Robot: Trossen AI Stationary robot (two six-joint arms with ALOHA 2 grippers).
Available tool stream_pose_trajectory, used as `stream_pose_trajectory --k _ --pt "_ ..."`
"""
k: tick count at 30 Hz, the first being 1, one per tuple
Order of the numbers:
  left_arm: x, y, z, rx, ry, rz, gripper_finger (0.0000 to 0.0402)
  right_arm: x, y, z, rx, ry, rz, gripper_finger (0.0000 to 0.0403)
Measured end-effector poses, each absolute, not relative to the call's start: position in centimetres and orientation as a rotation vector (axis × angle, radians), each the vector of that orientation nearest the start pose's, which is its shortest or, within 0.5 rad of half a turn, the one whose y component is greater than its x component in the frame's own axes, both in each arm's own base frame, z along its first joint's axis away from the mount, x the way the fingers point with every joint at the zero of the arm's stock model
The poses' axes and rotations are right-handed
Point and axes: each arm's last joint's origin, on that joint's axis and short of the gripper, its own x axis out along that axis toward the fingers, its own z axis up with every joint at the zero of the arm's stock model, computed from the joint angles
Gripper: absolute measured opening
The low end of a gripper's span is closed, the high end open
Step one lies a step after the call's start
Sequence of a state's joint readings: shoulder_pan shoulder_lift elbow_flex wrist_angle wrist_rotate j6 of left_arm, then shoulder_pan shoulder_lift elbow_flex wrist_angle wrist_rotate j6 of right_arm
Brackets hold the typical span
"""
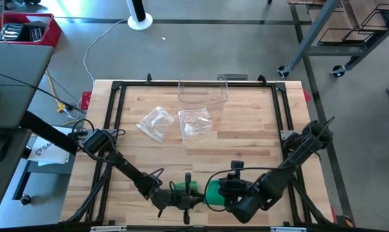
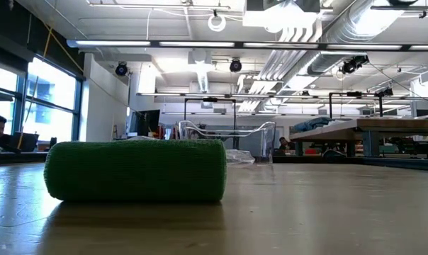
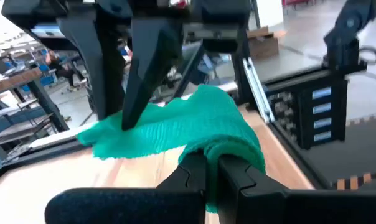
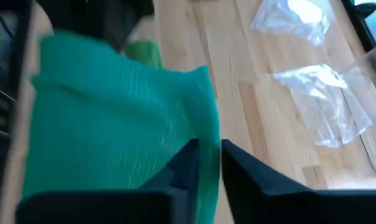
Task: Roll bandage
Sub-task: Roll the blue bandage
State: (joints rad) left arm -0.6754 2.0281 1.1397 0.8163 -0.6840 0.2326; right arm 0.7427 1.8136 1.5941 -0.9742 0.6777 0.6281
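Green bandage [image 1: 210,192] at table's near edge, btwn both arms. Left gripper [image 3: 210,171] pinching its edge; right gripper [image 4: 205,163] narrow on fabric. Soft, light, limp; prob. best gripped at free edge.

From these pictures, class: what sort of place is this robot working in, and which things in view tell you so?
Probably an industrial workshop or robotics lab. The low view shows exposed ceiling ducts and long workbenches behind the green bandage; the high view shows a concrete floor around the framed wooden table.
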Motion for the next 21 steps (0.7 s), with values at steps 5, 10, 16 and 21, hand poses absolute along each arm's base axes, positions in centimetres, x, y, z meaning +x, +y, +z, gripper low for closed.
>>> stream_pose_trajectory --k 5,10,16,21 --pt "34.5 -25.4 18.7 0.232 0.003 -0.039 0.0001 27.9 23.3 30.3 -0.167 0.834 -0.208 0.0133" --pt "34.4 -25.6 19.2 0.147 -0.024 -0.074 0.0001 27.9 22.7 30.4 -0.141 0.897 -0.173 0.018" --pt "34.1 -25.9 19.4 0.118 -0.036 -0.072 0.0001 27.5 22.9 30.9 -0.126 0.954 -0.057 0.0193" --pt "34.0 -25.8 20.2 0.104 -0.052 -0.066 0.0001 26.1 22.7 33.2 -0.097 0.868 -0.072 0.0193"
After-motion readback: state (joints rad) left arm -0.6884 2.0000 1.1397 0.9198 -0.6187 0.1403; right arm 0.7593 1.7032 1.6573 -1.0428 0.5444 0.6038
